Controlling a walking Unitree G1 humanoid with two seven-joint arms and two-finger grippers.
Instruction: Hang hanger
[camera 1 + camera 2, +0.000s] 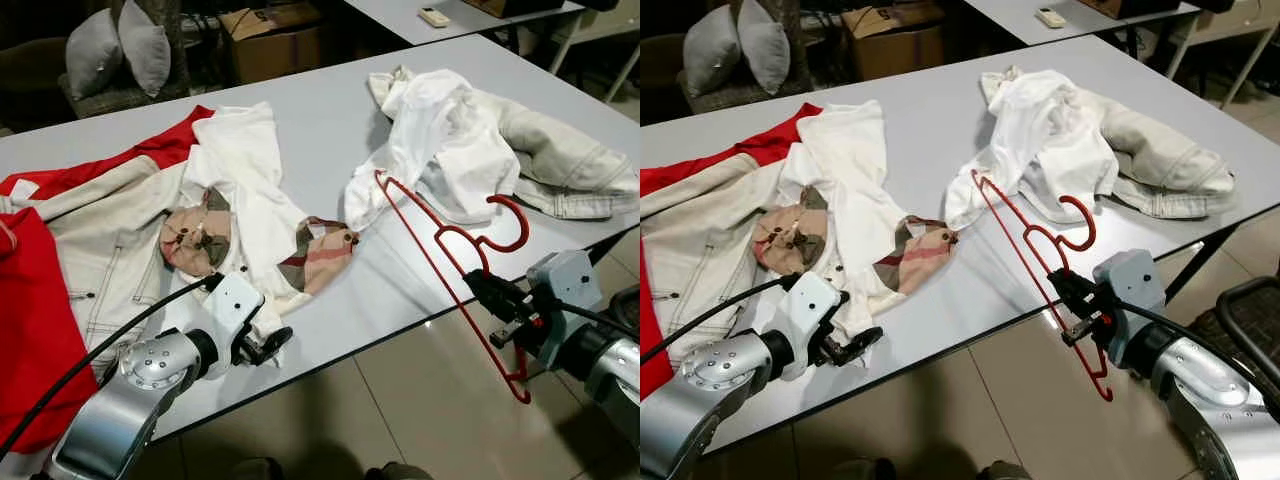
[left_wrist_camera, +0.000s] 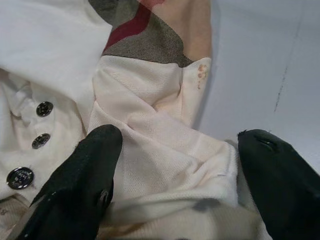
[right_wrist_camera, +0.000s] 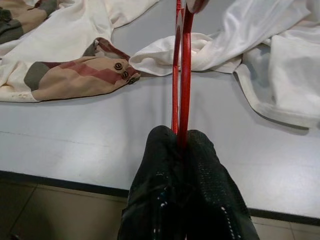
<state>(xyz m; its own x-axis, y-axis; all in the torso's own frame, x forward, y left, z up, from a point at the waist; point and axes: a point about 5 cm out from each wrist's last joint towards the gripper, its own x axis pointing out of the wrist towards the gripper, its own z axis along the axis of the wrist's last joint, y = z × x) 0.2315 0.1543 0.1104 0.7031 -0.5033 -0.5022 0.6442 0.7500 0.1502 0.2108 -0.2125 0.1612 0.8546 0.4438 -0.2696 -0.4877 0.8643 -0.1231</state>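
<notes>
The right gripper [image 1: 1072, 292] pinches the red hanger [image 1: 1035, 252] tight beyond the tabletop [image 1: 330, 130] edge; the left gripper [image 2: 175, 185], spread wide, straddles the cream shirt [image 1: 245, 185]. It should clamp the fabric before the hanger is threaded in.

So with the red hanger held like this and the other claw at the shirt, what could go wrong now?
1. The right claw pinches the red hanger by its thin wires alone, so it may twist or slip.
2. The hanger's far end lies by the white garment and could snag it when lifted.
3. The left claw, open around the cream shirt's collar at the table edge, may drag the shirt off.
</notes>
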